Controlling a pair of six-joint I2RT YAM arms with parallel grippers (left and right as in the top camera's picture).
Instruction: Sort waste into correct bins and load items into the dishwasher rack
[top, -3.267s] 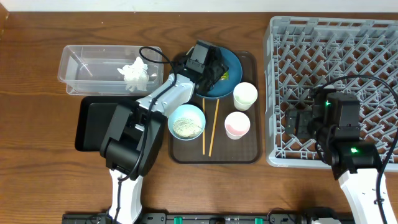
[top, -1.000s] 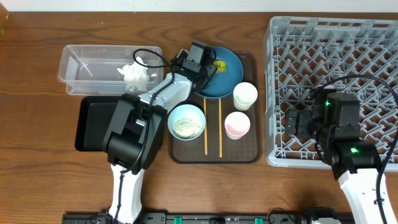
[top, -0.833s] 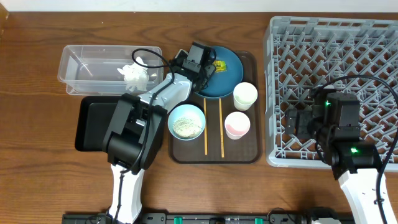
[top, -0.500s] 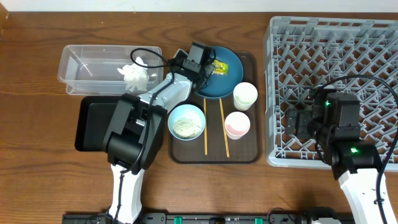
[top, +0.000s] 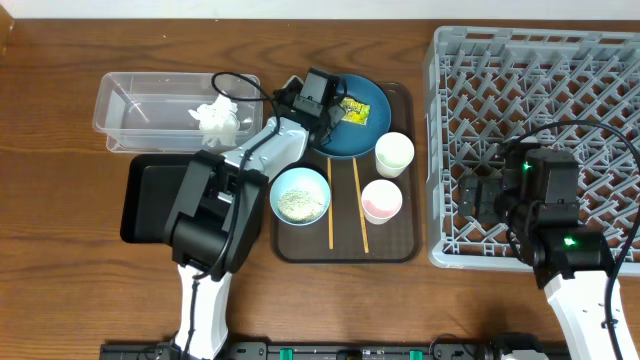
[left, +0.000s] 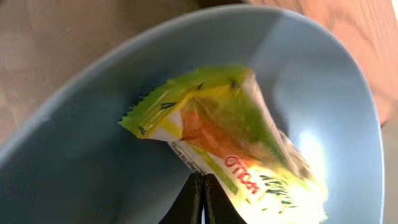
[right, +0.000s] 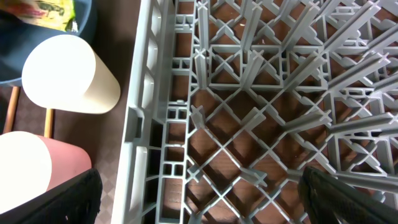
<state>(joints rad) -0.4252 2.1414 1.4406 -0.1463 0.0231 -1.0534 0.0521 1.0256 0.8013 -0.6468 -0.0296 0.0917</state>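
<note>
Empty by the near edge of the wrapper (left: 217, 130), the closed left gripper (left: 201, 186) sees it stretch ahead-right; the right gripper (right: 202, 199) gapes empty, well apart.

A brown wooden table (top: 60, 290) carries four things directly. At the far left stands a clear plastic container (top: 140, 110), and just beside its near edge lies a shallow black tray (top: 150, 205), partly hidden under an arm. A larger brown serving tray (top: 392, 242) sits in the middle, close to both of them. On the right, a big grey rack (top: 436, 150) stands near the serving tray, with a strip of wood between them
</note>
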